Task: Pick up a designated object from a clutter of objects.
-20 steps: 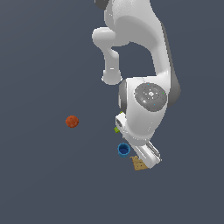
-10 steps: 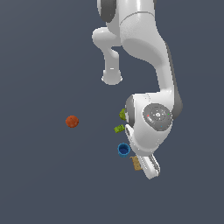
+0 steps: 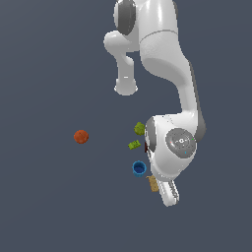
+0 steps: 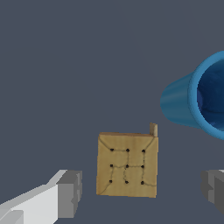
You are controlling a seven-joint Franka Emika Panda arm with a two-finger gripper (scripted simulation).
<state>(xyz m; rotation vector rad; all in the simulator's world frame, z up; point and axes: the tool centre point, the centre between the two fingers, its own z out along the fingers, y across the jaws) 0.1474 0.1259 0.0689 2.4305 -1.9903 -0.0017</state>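
The designated object is a flat tan square block (image 4: 127,165) with rows of dark dots, lying on the grey floor; in the exterior view only a sliver of the tan block (image 3: 153,183) shows beside the arm's hand. My gripper (image 4: 142,192) hangs above it, open, with one grey fingertip (image 4: 70,193) on each side of the block and a gap to each. In the exterior view the gripper is hidden behind the hand. The clutter also holds a blue cup (image 3: 139,168), a lime-green brick (image 3: 134,144), an olive-green ball (image 3: 139,129) and an orange-red ball (image 3: 81,137).
The blue cup (image 4: 199,100) stands upright close to the tan block. The white arm covers the floor at the exterior view's right of the clutter. The orange-red ball sits apart, toward the exterior view's left.
The arm's hand has come lower and shifted toward the exterior view's right over the tan block. The objects have not moved.
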